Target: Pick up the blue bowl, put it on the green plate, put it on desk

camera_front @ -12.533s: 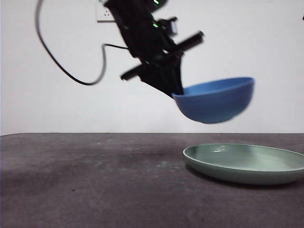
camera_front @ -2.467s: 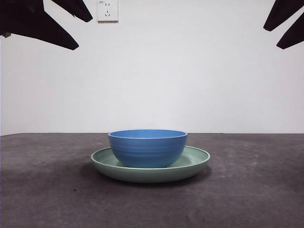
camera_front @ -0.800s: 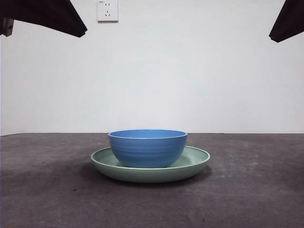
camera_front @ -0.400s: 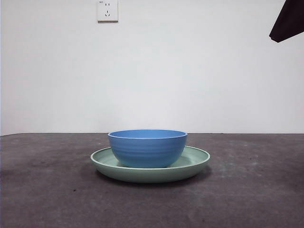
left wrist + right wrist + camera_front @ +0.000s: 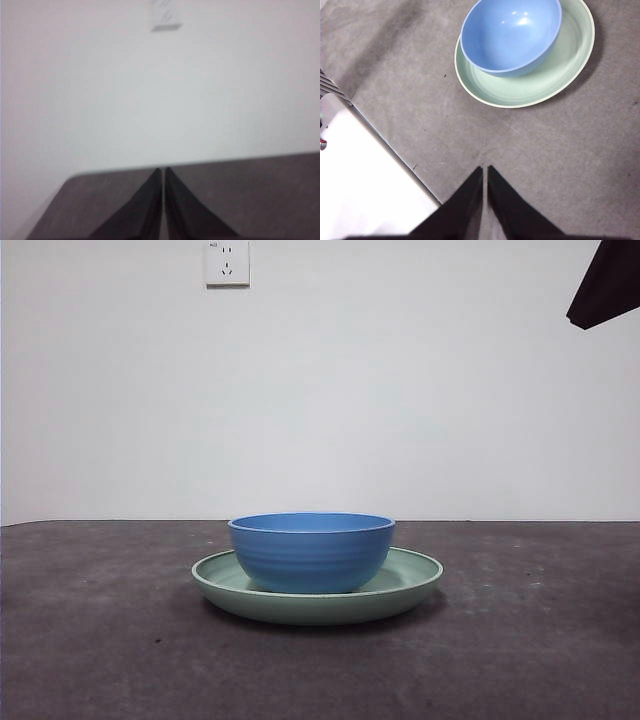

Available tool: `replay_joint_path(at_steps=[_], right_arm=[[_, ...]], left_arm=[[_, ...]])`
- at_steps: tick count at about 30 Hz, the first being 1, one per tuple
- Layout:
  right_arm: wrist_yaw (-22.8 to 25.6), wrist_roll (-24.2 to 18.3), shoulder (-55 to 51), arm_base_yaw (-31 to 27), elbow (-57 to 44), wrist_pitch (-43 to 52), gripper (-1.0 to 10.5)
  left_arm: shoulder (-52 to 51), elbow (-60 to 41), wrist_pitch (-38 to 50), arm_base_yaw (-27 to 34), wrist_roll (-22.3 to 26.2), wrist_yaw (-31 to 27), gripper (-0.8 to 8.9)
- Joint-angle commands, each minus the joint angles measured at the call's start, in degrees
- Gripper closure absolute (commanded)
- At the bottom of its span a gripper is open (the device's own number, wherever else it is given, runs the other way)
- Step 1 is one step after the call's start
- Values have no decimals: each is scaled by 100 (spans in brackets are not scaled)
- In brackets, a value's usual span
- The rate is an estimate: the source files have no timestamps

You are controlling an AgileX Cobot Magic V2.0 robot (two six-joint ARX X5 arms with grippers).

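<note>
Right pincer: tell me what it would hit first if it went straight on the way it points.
Probably bare desk. The right pincer, jaws shut, aims down at the grey surface short of the green plate holding the blue bowl. Depth is unclear, so the plate's near rim is possible.

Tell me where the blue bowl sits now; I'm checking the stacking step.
In the front view the blue bowl sits upright inside the green plate, near the middle of the desk, with neither gripper near it.
</note>
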Motion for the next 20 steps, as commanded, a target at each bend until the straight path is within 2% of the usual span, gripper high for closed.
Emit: replay_joint_path(at_steps=[1, 10, 20], right_arm=[[-9, -70, 44, 33, 109, 57, 939], [-9, -68, 44, 33, 109, 57, 939], [-9, -68, 44, 33, 109, 57, 939]], left_arm=[[-367, -551, 35, 122, 35, -55, 804], [-1169, -1899, 13, 227, 7, -55, 804], [-1565, -2433, -404, 227, -13, -55, 804]])
